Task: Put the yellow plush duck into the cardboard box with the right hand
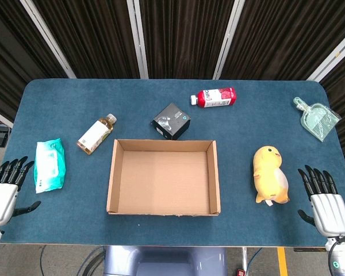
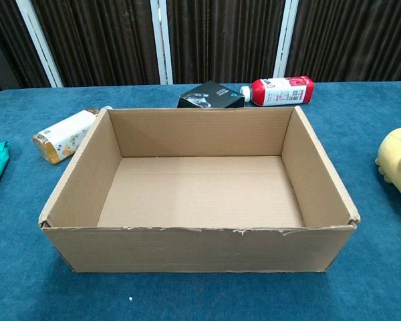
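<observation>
The yellow plush duck lies on the blue table right of the cardboard box; the chest view shows only its edge at the far right. The box is open on top and has nothing inside. My right hand hovers at the table's front right corner, just right of the duck and apart from it, fingers spread and holding nothing. My left hand sits at the front left corner, fingers spread, holding nothing. Neither hand appears in the chest view.
A wet-wipes pack and an amber drink bottle lie left of the box. A black box and a red bottle lie behind it. A green dustpan sits at the far right.
</observation>
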You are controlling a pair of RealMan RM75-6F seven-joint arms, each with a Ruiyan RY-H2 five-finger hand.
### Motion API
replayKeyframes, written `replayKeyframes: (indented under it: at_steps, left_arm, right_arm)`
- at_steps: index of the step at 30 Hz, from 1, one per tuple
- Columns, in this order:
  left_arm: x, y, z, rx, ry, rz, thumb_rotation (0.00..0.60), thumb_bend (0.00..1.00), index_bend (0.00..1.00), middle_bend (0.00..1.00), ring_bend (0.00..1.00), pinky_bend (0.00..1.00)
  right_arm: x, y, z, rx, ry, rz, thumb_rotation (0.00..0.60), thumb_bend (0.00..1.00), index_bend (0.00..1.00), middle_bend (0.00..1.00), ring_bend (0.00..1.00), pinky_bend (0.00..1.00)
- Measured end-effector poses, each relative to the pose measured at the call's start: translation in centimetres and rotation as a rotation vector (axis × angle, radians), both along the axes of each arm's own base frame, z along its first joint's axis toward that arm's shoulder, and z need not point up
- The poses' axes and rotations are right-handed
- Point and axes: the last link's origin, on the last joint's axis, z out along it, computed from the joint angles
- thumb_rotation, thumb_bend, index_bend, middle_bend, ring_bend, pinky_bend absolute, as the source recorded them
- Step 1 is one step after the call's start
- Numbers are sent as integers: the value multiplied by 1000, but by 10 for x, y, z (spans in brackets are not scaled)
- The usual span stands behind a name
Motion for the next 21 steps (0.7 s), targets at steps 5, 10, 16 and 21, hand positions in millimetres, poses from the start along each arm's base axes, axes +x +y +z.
replayKeyframes:
  at_steps: [5,10,16,21]
  left_arm:
    - [-1,2,2,30,12,14,600,91,91,0,0,0]
    - [-4,4,0,19,16,45,600,89,92,0,0,0]
    - [-8,9,-3,12,39,84,600,89,92,0,0,0]
    - [-11,12,-5,14,52,106,600,90,92,0,0,0]
  right_arm:
    - [2,-23,-7,57,14,13,600,0,0,0,0,0]
    - [10,-46,-22,150,44,21,600,0,0,0,0,0]
    - [22,-77,-45,270,113,35,600,0,0,0,0,0]
    - [25,-92,-58,330,181,25,600,0,0,0,0,0]
